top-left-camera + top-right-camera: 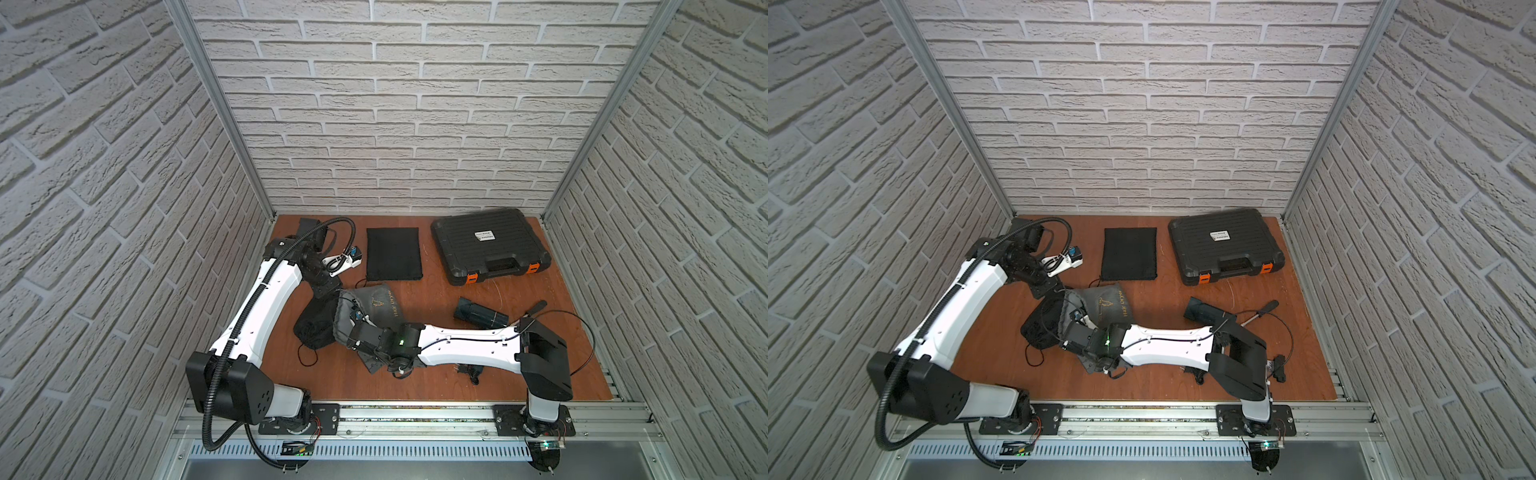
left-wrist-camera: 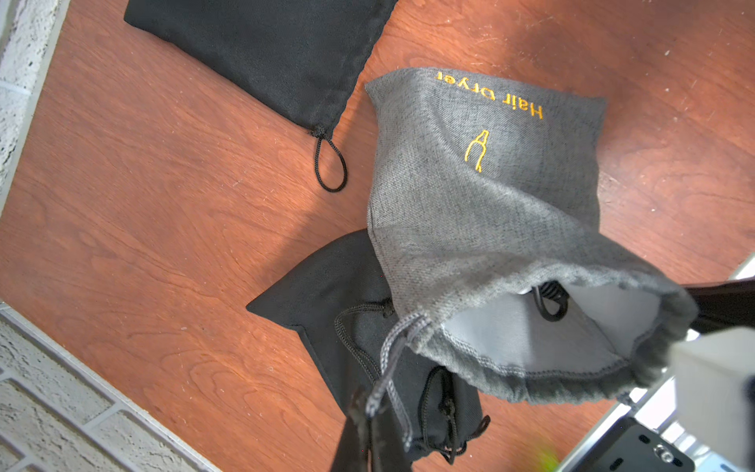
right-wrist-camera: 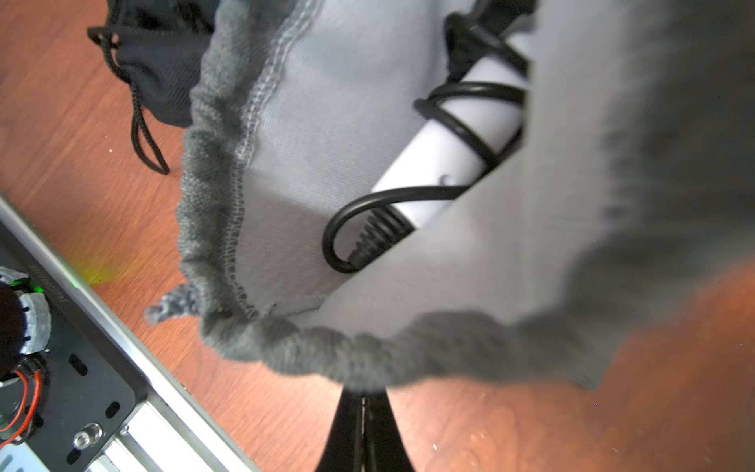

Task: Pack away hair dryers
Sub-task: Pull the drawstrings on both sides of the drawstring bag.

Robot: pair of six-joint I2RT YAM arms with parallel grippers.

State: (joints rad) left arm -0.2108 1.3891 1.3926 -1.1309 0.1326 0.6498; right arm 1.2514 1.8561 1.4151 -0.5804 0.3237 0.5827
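White dryer (image 3: 449, 155), blk cord (image 3: 478, 86) coiled round it, prob. inside grey pouch (image 2: 470, 212).

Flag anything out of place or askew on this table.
The grey pouch lies askew, half on a crumpled black pouch, its mouth gaping with the white dryer showing inside. A dark dryer lies loose beside the right arm.

Black ribbed hard case (image 1: 490, 249), orange latches (image 1: 471, 277), white label (image 1: 484, 236) on lid: far right, closed, flat on wood tabletop (image 1: 540, 332). Flat black drawstring pouch (image 1: 393, 253): far centre, left of case, apart. Grey drawstring pouch (image 2: 482, 196), yellow "Hair Dryer" lettering: centre-left, mouth open, overlapping crumpled black pouch (image 2: 327, 294) at its left. White brick walls (image 1: 395, 104) on three sides.
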